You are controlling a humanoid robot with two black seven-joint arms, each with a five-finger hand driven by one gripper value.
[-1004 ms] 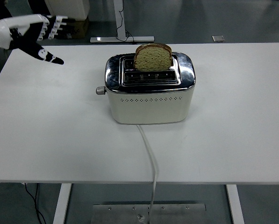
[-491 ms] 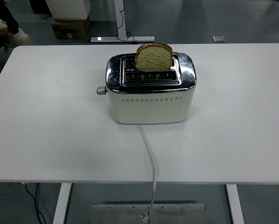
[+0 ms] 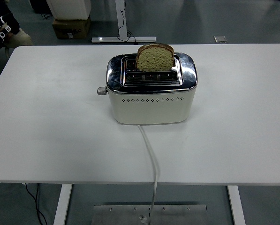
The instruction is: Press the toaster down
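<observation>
Toaster (image 3: 151, 96), bread (image 3: 154, 57) raised, lever (image 3: 101, 91) at left end: press straight down; left hand partly seen at top-left corner, right hand unseen, both open

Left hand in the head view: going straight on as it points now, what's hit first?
Can't tell. Only a dark sliver of what looks like the left hand shows at the top-left corner, beyond the table; its heading isn't readable. The toaster sits well off to its right.

Single head view: high, looking forward-down over table (image 3: 46, 140); toaster (image 3: 150, 96) mid-distance.
</observation>
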